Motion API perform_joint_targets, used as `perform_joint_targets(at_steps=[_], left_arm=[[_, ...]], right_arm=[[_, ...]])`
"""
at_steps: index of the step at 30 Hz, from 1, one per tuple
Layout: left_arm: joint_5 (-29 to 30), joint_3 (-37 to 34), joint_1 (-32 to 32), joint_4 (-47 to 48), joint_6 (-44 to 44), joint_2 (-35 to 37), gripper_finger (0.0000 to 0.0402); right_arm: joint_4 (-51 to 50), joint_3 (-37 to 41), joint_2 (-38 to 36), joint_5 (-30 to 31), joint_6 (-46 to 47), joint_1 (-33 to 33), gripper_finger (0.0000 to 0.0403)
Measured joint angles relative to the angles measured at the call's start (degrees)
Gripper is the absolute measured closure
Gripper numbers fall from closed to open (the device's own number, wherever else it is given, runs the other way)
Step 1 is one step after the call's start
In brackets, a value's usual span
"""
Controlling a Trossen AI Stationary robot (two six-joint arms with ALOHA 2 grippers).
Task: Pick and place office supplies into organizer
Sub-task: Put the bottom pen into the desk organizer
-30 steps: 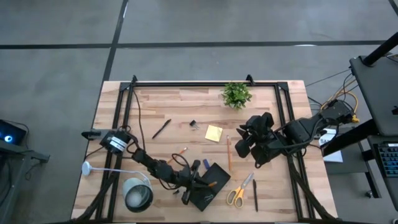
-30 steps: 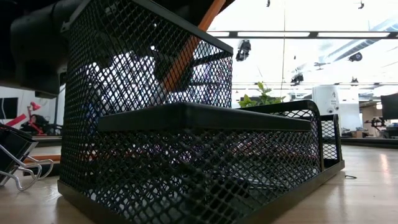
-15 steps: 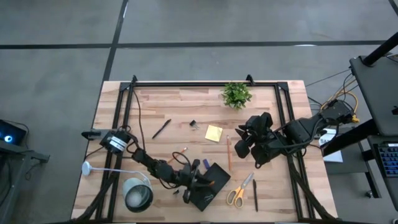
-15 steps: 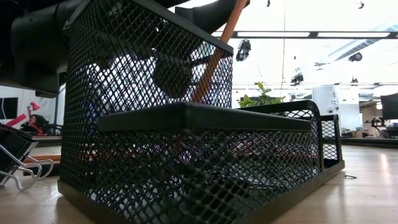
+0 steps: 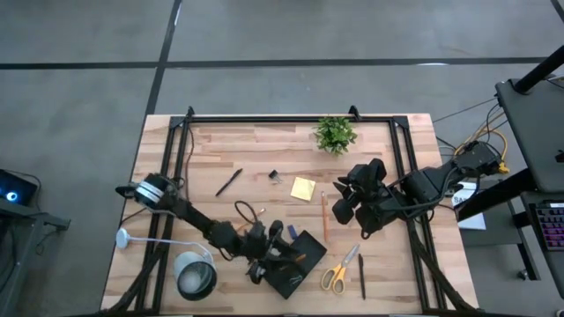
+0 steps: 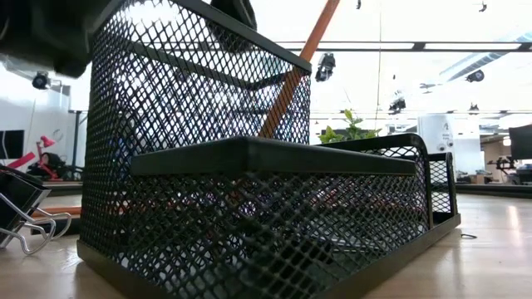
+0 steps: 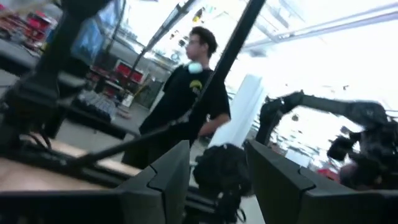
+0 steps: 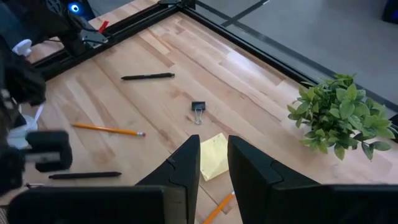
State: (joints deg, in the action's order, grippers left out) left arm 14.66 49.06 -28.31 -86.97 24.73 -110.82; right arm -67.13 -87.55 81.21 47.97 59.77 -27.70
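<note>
The black mesh organizer (image 5: pixel 298 271) (image 6: pixel 249 166) stands near the table's front edge. An orange pencil (image 6: pixel 297 76) stands slanted in its tall compartment, leaning on the rim. My left gripper (image 5: pixel 275 246) (image 7: pixel 217 148) hovers just above that compartment, open, nothing between its fingers. My right gripper (image 5: pixel 342 201) (image 8: pixel 214 163) hangs high at mid-right to the right of the yellow sticky-note pad (image 8: pixel 214 155), its fingers a little apart and empty. A binder clip (image 8: pixel 198 111), two black pens (image 8: pixel 148 76) (image 8: pixel 86 175), two orange pencils (image 8: pixel 109 129) (image 5: pixel 324 216) and the scissors (image 5: pixel 339 269) lie on the wood.
A green potted plant (image 5: pixel 335 134) stands at the far edge. A round silver-white lamp (image 5: pixel 196 275) sits left of the organizer. Another black pen (image 5: pixel 361 275) lies right of the scissors. A binder clip (image 6: pixel 21 208) lies close to the low camera. A person (image 7: pixel 186 87) stands beyond the table.
My left gripper has opened, let go of the orange pencil and risen clear of the organizer. The pencil has stayed in the tall compartment and now leans alone against its rim, its top tipped a little farther over.
</note>
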Motion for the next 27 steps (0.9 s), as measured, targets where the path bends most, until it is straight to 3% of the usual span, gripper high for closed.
perform_joint_targets(at_steps=[7,13,18,22,27], left_arm=[[0.0,-0.2,0.1,7.9,0.2,7.6,0.0257],[0.0,-0.4,1.2,12.6,-0.5,15.7,0.0257],[1.6,-0.4,1.7,31.4,-7.0,25.3,0.0257],[6.7,0.0,1.7,48.3,-11.3,33.5,0.0257],[13.0,0.0,2.0,61.4,-16.8,41.7,0.0257]], right_arm=[[-0.1,0.1,0.0,-0.4,1.9,0.0,0.033],[0.0,0.7,0.0,-6.5,5.7,-0.2,0.033],[-0.1,3.7,0.0,-13.9,11.2,-2.0,0.033],[0.0,6.4,0.0,-18.2,20.6,-4.9,0.033],[0.1,9.4,0.5,-23.7,32.0,-8.8,0.0326]])
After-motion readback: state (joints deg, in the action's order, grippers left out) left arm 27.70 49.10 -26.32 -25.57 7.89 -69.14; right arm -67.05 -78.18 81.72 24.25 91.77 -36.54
